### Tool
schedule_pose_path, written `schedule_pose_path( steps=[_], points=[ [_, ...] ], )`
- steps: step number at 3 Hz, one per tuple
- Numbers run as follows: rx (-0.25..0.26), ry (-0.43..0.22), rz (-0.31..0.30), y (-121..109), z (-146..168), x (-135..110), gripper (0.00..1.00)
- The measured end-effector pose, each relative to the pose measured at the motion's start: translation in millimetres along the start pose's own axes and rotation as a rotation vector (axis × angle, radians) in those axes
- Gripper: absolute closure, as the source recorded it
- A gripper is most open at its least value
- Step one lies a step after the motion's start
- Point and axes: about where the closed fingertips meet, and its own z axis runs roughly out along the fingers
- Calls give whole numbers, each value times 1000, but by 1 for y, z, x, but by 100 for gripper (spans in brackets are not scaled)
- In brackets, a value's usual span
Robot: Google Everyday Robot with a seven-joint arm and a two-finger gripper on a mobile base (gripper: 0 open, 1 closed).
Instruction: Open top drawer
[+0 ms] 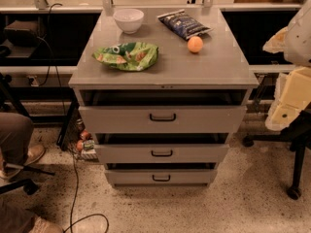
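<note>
Top drawer [116, 120] sits front-centre under cabinet top [218, 64], dark gap above its front. Gripper [286, 103] is, I think, the pale bulk at right edge, well apart from handle [163, 117]; can't tell how open or whether holding. I'd approach handle square-on, grip loop, pull straight out.

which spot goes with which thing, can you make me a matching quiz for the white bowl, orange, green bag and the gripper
Things:
1. white bowl
2. orange
3. green bag
4. gripper

Places:
A. right edge of the view, beside the cabinet, apart from the top drawer
B. cabinet top, front left
C. cabinet top, back left
D. cabinet top, right of centre, near the dark blue bag

Pairs: 1-C, 2-D, 3-B, 4-A
</note>
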Motion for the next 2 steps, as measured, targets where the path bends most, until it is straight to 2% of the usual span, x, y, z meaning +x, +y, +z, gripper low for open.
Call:
schedule_pose_path(
  steps=[1,2],
  points=[
    [-1,-3,-3,0,4,0,0],
    [-18,-25,-34,5,39,0,0]
  ],
)
